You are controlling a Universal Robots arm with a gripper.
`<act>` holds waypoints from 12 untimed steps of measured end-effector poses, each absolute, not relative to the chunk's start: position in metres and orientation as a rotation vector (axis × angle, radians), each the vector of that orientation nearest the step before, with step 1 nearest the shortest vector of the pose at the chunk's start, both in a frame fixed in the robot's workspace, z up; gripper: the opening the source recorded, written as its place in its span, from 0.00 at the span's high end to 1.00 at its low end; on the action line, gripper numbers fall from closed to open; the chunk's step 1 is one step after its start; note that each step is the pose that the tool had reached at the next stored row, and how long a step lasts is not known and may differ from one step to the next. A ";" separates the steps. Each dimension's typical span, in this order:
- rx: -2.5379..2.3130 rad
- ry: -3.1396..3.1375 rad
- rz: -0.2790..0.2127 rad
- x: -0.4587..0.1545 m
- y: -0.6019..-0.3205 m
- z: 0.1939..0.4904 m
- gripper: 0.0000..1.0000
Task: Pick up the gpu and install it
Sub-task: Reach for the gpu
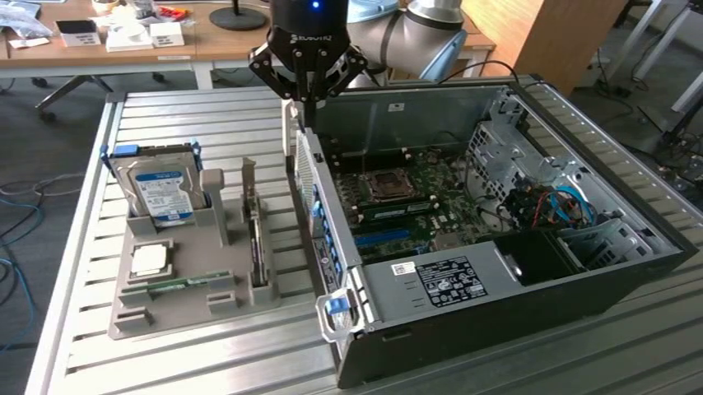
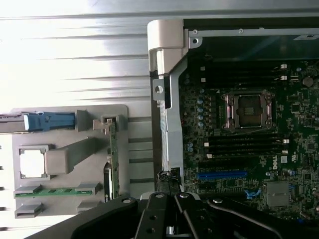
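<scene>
The gpu stands on edge in a slot of the grey holder tray, its silver bracket at the far end. The wrist view catches it edge-on as a thin green-dark strip, the gpu. My gripper hangs shut with nothing in it, above the far end of the left wall of the open computer case and to the exterior view's right of the card, well apart from it. In the wrist view the gripper is over the case wall, next to the motherboard and its blue slot.
The tray also holds a blue-labelled hard drive, a square processor and a green memory stick. All of it rests on a slatted metal table. A desk with clutter stands behind it.
</scene>
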State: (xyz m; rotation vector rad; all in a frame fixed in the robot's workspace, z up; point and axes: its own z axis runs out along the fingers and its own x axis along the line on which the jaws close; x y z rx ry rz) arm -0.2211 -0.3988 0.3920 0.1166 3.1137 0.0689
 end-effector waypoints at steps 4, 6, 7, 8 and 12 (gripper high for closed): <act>0.117 3.114 0.069 -0.222 -0.399 0.392 0.89; 0.117 3.114 0.069 -0.223 -0.399 0.392 0.89; 0.117 3.114 0.069 -0.224 -0.399 0.392 0.89; 0.117 3.114 0.069 -0.224 -0.399 0.392 0.89; 0.117 3.114 0.069 -0.227 -0.399 0.392 0.89</act>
